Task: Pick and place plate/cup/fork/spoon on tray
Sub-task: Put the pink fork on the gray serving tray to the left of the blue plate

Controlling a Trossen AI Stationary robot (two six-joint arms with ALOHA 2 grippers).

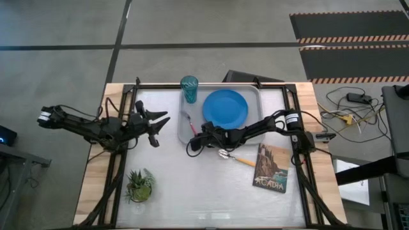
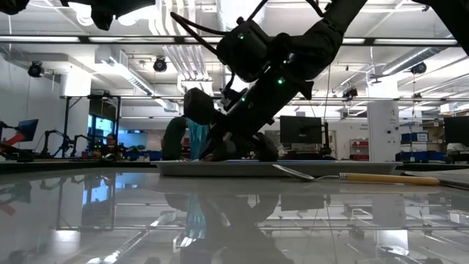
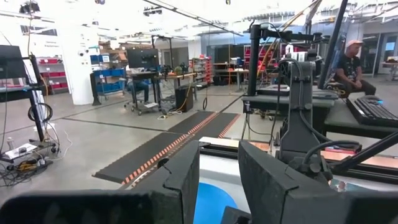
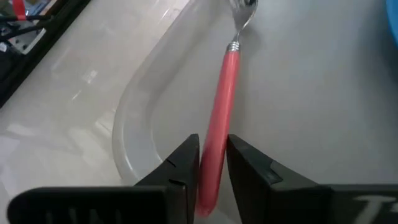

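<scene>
The grey tray (image 1: 252,128) lies at the table's far middle, with the blue plate (image 1: 225,107) on it. The teal cup (image 1: 189,88) stands at the tray's far left corner. The pink-handled fork (image 1: 186,119) lies in the tray's left part. My right gripper (image 4: 212,140) is at the tray's near left corner (image 1: 193,140), slightly open around the fork's handle. The orange-handled spoon (image 1: 238,158) lies on the table just near of the tray. My left gripper (image 1: 157,128) is open and empty above the table, left of the tray. My right gripper has the fork's pink handle (image 4: 214,155) loosely between its two fingers, close to the handle's free end. The fingers slant down from the tray's near side and run roughly along the handle. The fork's metal tine end (image 4: 244,11) rests on the tray floor.
A picture book (image 1: 271,167) lies right of the spoon, toward the table's near right. A small potted plant (image 1: 139,185) stands at the near left. A black frame runs along the table's sides. A person sits in the room beyond (image 3: 351,59).
</scene>
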